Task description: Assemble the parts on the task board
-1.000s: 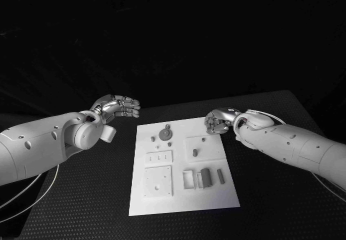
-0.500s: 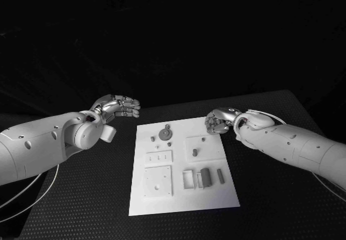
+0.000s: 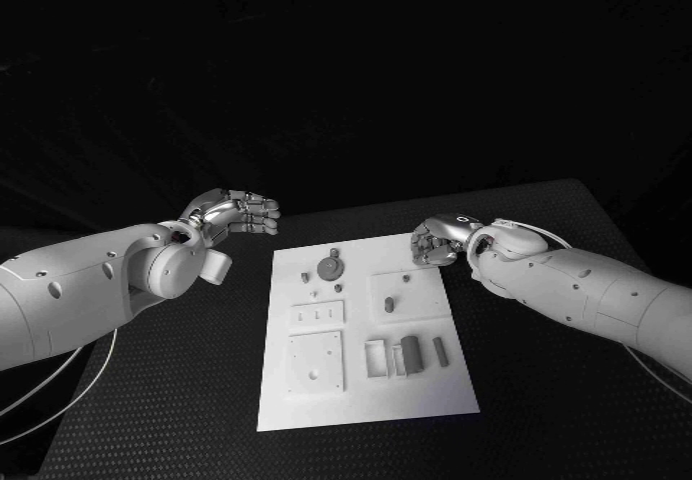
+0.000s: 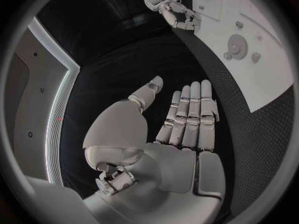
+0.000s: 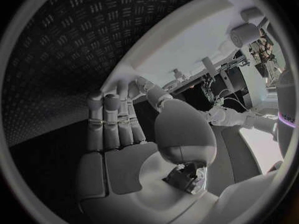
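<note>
Item: task board (image 3: 368, 400), centre of frame on the desk, small parts (image 3: 411, 352) lying loose on it.
Parts look light, rigid, slippery; I'd pinch their long sides. My left robot hand (image 3: 235, 213): fingers extended; right robot hand (image 3: 437, 242): fingers curled; both holding nothing.

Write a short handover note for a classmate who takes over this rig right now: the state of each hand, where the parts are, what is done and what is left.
Left silver hand: held off the board's far left corner, over the black table, fingers extended side by side, holding nothing.
Right silver hand: at the far right corner of the white task board, fingers curled; nothing visibly held.
Parts: a round grey disc with small pegs beside it at the board's far end; upright grey blocks near the middle right.
Done: no assembly step can be confirmed.
Left: pick up and fit the parts.
</note>
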